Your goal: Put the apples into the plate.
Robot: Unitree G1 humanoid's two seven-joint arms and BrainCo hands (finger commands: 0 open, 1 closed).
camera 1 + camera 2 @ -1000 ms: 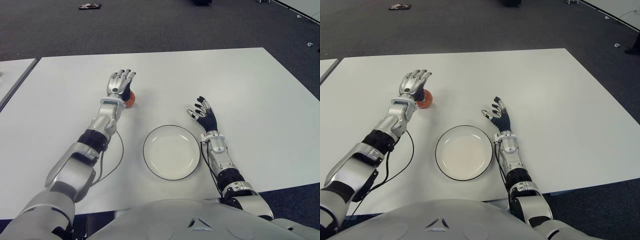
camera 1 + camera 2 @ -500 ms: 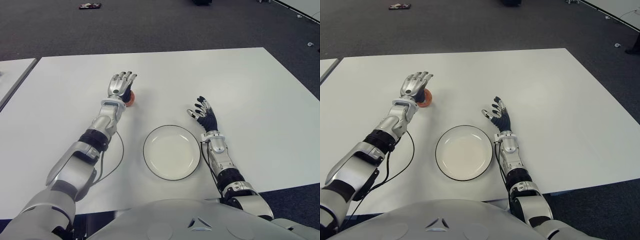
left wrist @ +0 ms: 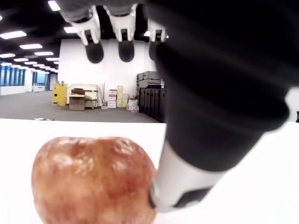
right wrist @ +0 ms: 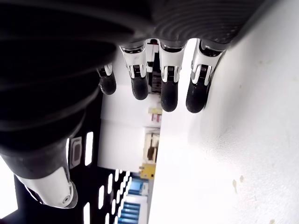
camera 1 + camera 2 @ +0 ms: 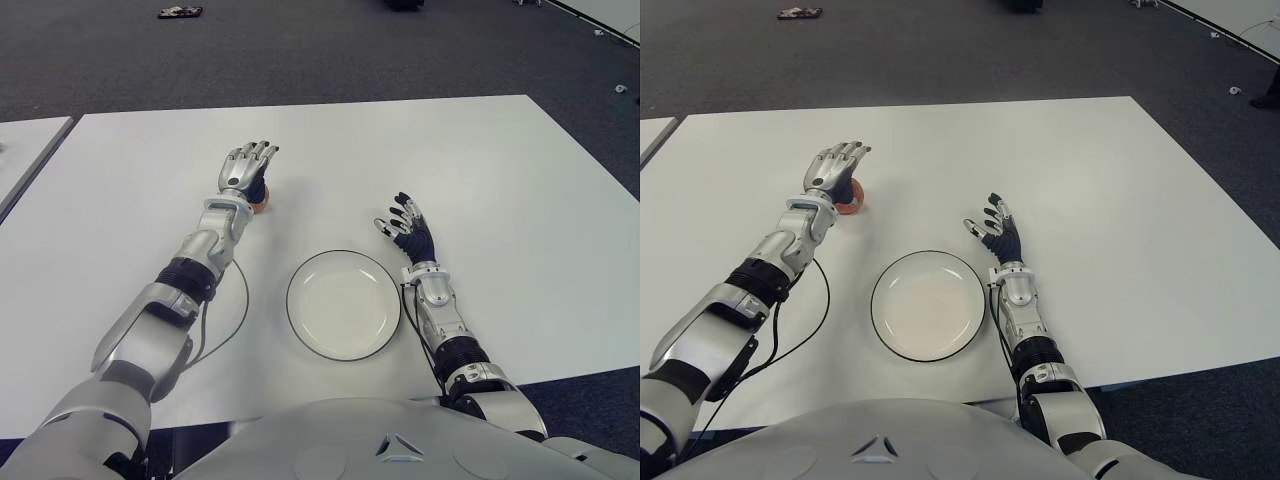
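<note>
One reddish apple (image 3: 93, 182) sits on the white table (image 5: 480, 170), left of and beyond the empty white plate (image 5: 343, 304) with a dark rim. My left hand (image 5: 247, 163) hovers over the apple and hides most of it in the eye views, where only its edge (image 5: 850, 201) shows. In the left wrist view the fingers (image 3: 110, 46) stretch out above the apple, and the thumb (image 3: 210, 140) stands close beside it, not closed around it. My right hand (image 5: 405, 225) shows open just beyond the plate's right side, holding nothing.
A second white table (image 5: 30, 150) adjoins on the left with a narrow gap. Dark carpet lies beyond the far edge, with a small object (image 5: 180, 12) on it. A thin black cable (image 5: 240, 300) loops beside my left forearm.
My left hand has slid a little to the right over the apple, so less of the apple shows in the eye views. The right hand has not moved.
</note>
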